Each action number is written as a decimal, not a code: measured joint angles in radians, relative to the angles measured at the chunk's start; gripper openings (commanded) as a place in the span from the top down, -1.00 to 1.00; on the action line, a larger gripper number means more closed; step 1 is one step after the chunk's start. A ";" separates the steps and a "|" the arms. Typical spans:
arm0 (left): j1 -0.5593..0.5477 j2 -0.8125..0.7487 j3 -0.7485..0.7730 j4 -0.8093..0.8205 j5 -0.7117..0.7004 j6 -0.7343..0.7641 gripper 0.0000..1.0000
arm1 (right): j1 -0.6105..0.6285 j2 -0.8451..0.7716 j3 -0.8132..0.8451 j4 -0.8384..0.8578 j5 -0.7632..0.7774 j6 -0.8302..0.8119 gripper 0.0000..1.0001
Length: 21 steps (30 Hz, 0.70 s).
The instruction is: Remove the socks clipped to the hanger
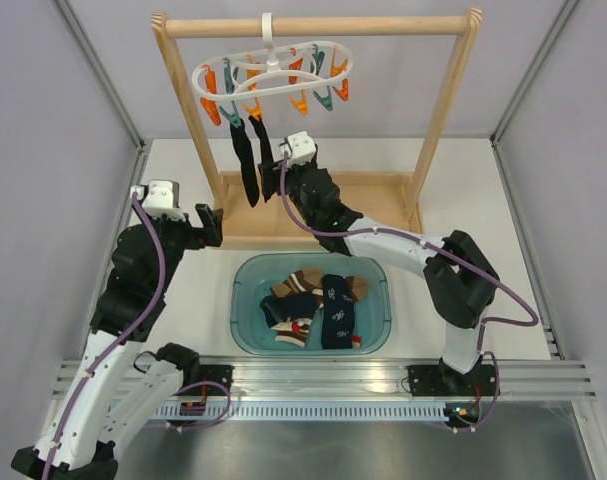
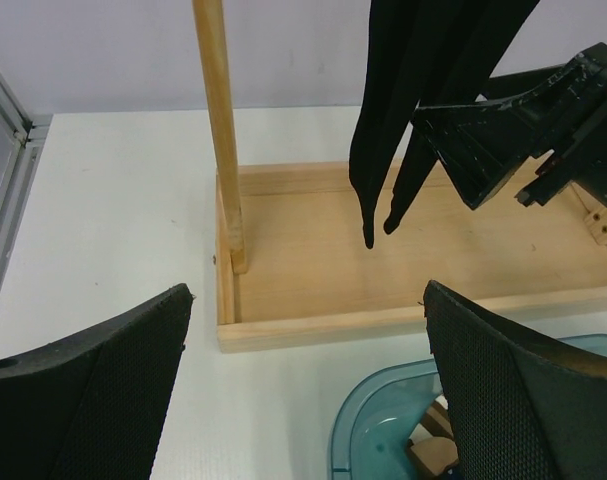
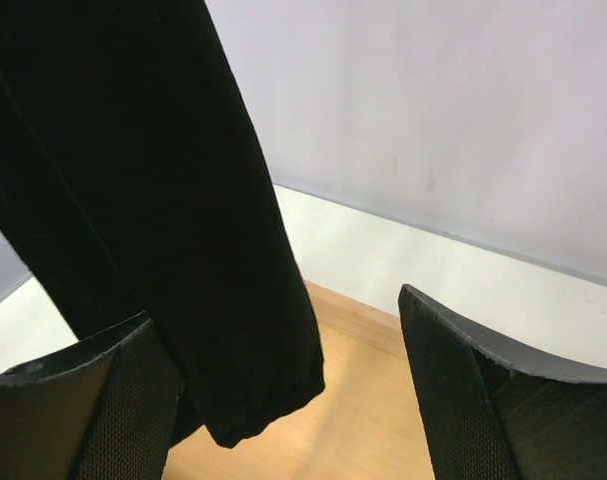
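Note:
The white oval hanger (image 1: 273, 72) with orange and teal pegs hangs from the wooden rail. Two dark socks (image 1: 253, 160) are clipped to its left side and hang down; they also show in the left wrist view (image 2: 403, 120). My right gripper (image 1: 280, 168) is open right beside them, and in the right wrist view (image 3: 283, 400) one dark sock (image 3: 163, 200) hangs between the jaws, close to the left finger (image 3: 73, 410). My left gripper (image 1: 211, 222) is open and empty, beside the frame's left post, as its own view (image 2: 308, 380) also shows.
A teal basin (image 1: 245, 300) in front of the frame holds several striped and dark socks (image 1: 318, 310). The wooden rail frame (image 1: 313, 27) stands on a wooden base tray (image 2: 313, 260). The right arm's gripper body (image 2: 503, 150) shows beside the socks.

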 measured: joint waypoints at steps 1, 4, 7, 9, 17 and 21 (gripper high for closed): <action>0.000 0.000 0.000 0.000 0.000 0.000 -1.00 | 0.000 0.010 0.009 0.000 0.003 -0.003 -0.64; 0.002 0.001 0.000 0.000 0.002 0.000 -1.00 | -0.002 0.042 0.040 0.000 0.005 -0.008 -0.54; 0.005 0.002 0.000 0.000 0.002 0.000 -1.00 | -0.002 0.074 0.075 -0.001 0.003 -0.010 -0.46; 0.005 0.002 0.000 0.000 0.004 -0.001 -1.00 | -0.002 0.092 0.096 -0.003 0.001 -0.013 -0.37; 0.006 0.000 -0.002 0.000 0.008 -0.002 -1.00 | -0.002 0.139 0.156 -0.014 0.011 -0.021 0.45; 0.006 -0.003 -0.003 0.000 0.008 -0.002 -1.00 | -0.002 0.141 0.159 -0.023 0.021 -0.023 0.91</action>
